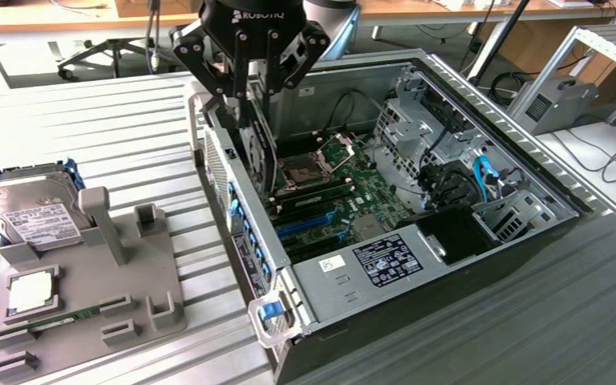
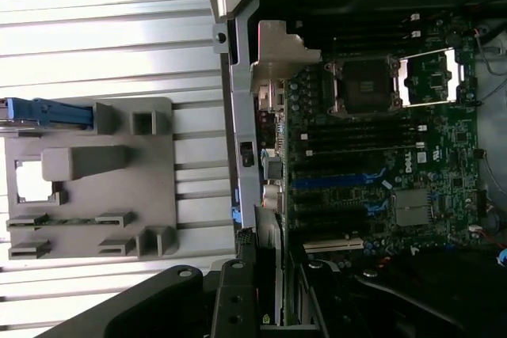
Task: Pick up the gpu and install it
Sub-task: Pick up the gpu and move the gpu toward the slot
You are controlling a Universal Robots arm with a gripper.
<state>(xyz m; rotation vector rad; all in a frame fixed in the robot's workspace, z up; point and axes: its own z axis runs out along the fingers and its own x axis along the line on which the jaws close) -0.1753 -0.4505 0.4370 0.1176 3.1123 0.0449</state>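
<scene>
My gripper hangs over the rear-left corner of the open computer case, shut on the gpu. The card is held upright and edge-on: I see a dark board with a round black fan and a silver bracket next to the case's rear wall. Its lower edge hangs just above the motherboard, near the CPU socket and the expansion slots. In the wrist view the black fingers clamp the card's edge above the slots.
On the exterior view's left a grey holder carries a hard drive, a CPU and a RAM stick. Cables and drive bays fill the case's right side. A slatted metal table lies all around.
</scene>
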